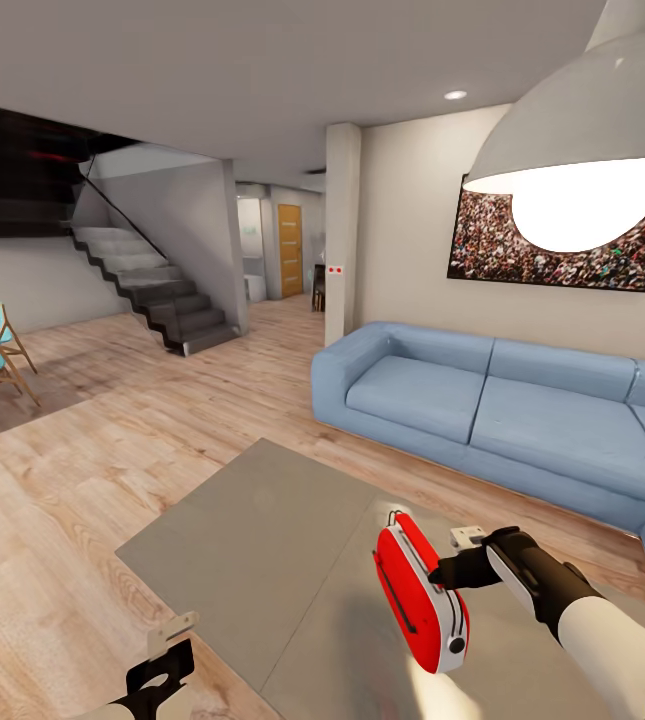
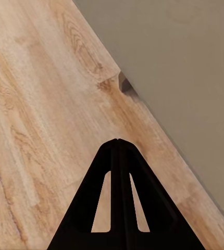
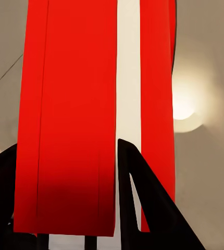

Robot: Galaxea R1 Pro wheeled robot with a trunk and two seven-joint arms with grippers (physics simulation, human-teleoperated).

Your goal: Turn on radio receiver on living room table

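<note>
Radio (image 1: 420, 590): clamped edgewise in right hand (image 1: 442, 572) over desk (image 1: 262, 530) middle; hold steady, free left hand (image 1: 167, 640), fingers together, should press switch.

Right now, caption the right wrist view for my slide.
Right gripper closed around the red radio receiver, held above the glossy grey table.

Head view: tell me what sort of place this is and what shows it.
A home living room, open to a stair hall. It shows in the blue sectional sofa, the low grey coffee table on wood plank flooring, and the dome pendant lamp by the framed crowd picture.
</note>
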